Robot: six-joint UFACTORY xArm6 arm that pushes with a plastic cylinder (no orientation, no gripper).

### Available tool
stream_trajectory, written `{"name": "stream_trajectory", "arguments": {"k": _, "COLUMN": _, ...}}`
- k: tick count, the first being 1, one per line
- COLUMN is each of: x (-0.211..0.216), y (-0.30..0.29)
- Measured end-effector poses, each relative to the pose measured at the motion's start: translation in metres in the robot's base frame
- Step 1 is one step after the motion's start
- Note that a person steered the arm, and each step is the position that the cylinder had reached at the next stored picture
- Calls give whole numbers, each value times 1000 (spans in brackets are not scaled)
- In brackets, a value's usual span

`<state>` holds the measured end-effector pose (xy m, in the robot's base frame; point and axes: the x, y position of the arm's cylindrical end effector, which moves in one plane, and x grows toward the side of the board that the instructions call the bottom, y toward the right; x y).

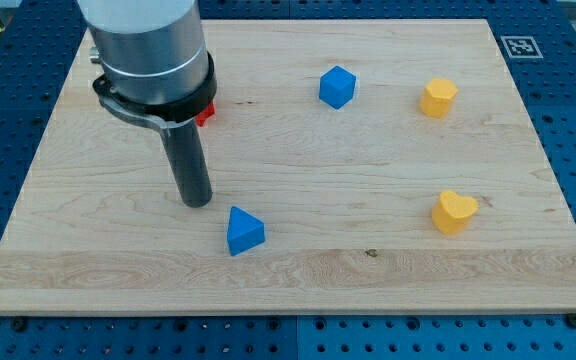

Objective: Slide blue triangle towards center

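Dark rod tool with no jaws to open or close, my tip [197, 201] just upper-left of the blue triangle block [244, 231], apart from it, on the pale wooden surface [298, 270], blue hexagonal block [336, 87] near the view's top.

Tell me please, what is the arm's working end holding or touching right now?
My tip: holding nothing, touching no block; it stands just up-left of the blue triangle.
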<state>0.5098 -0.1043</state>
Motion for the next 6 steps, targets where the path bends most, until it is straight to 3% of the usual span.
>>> {"name": "stream_trajectory", "arguments": {"k": 4, "x": 41, "y": 63}}
{"name": "stream_trajectory", "arguments": {"k": 6, "x": 43, "y": 65}}
